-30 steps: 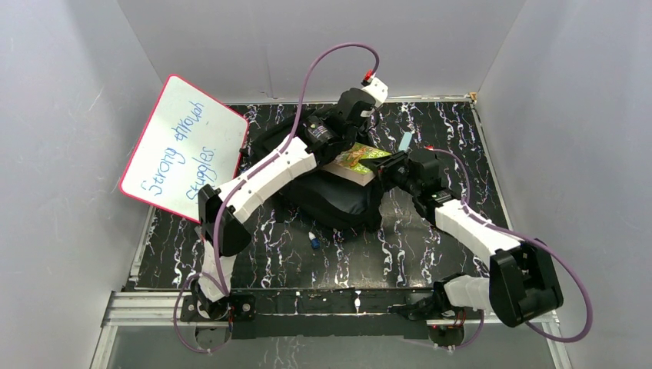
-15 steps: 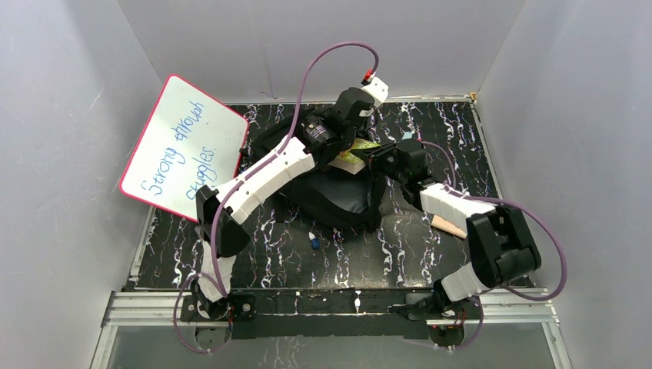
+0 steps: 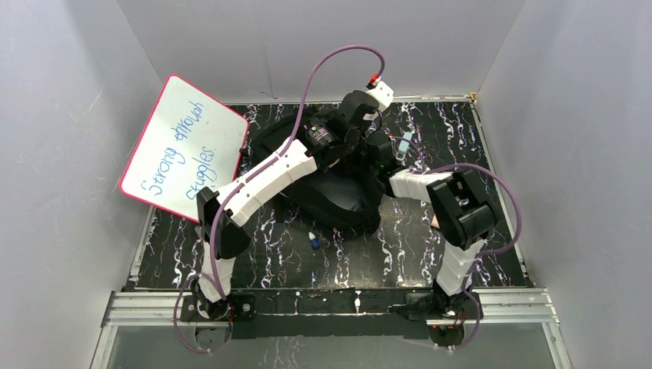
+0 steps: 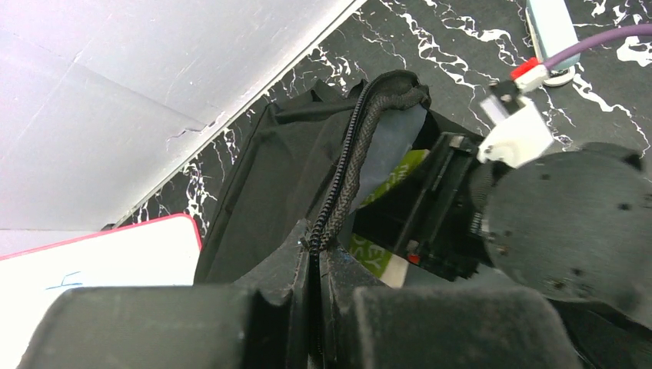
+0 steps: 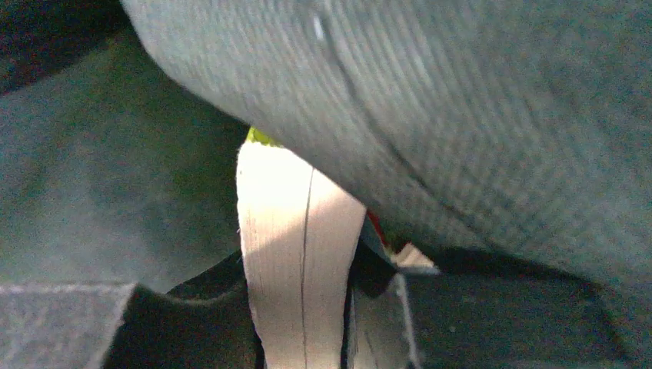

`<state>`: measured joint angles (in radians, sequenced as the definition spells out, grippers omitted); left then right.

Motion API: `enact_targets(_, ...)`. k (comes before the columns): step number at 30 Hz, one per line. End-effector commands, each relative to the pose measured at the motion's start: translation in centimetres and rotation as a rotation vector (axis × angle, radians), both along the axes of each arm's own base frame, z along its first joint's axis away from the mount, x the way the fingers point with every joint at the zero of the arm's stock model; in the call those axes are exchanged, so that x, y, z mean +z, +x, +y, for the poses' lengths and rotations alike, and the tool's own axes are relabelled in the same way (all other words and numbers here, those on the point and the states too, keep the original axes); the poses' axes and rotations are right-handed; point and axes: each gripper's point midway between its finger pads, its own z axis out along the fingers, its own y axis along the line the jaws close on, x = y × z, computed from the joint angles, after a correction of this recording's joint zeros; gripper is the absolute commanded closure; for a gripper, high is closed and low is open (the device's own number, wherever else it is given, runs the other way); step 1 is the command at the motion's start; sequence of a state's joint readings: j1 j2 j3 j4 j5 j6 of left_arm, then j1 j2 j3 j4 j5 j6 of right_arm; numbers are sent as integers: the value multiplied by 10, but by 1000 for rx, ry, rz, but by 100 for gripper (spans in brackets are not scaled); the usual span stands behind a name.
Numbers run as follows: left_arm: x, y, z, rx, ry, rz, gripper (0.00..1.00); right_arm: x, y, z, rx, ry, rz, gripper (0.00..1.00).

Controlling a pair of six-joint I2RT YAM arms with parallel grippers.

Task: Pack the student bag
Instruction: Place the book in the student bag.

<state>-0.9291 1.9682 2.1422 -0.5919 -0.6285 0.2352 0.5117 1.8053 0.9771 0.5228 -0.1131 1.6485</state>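
Observation:
The student bag (image 3: 338,198), a big black soft backpack, lies mid-table. My left gripper (image 4: 317,254) is shut on the zipper edge (image 4: 350,165) of its mouth and holds that edge lifted. In the top view this gripper (image 3: 347,143) sits over the bag's far end. My right gripper (image 5: 300,323) reaches inside the bag and is shut on a book (image 5: 296,246), whose pale page edges run between the jaws. Grey bag fabric (image 5: 461,115) hangs over it. The left wrist view shows the book's green cover (image 4: 371,255) in the opening, beside the right gripper's black body (image 4: 450,207).
A red-rimmed whiteboard (image 3: 184,150) leans against the left wall. A small blue object (image 3: 314,241) lies in front of the bag and a light blue one (image 3: 405,141) behind the right arm. Grey walls close in three sides of the table.
The right arm has swung left and pushed the book into the bag's mouth, so its green cover no longer shows from above. The left gripper keeps its hold on the zipper edge.

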Motion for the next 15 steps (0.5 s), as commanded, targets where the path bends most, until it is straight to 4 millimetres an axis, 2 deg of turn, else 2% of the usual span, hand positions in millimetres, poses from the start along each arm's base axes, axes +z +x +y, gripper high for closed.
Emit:
enact_targets(1, 64, -13, 10, -3, -112, -97, 100, 69, 31, 25, -19, 153, -204, 100)
enact_targets(8, 53, -15, 10, -4, -93, -76, 100, 43, 42, 49, 4, 128, -168, 100)
enact_targets(12, 42, -15, 13, 9, -71, -65, 100, 25, 43, 49, -2, 69, -163, 100)
enact_targets(15, 32, -15, 16, 24, -46, -56, 100, 15, 40, 43, -9, 11, -163, 84)
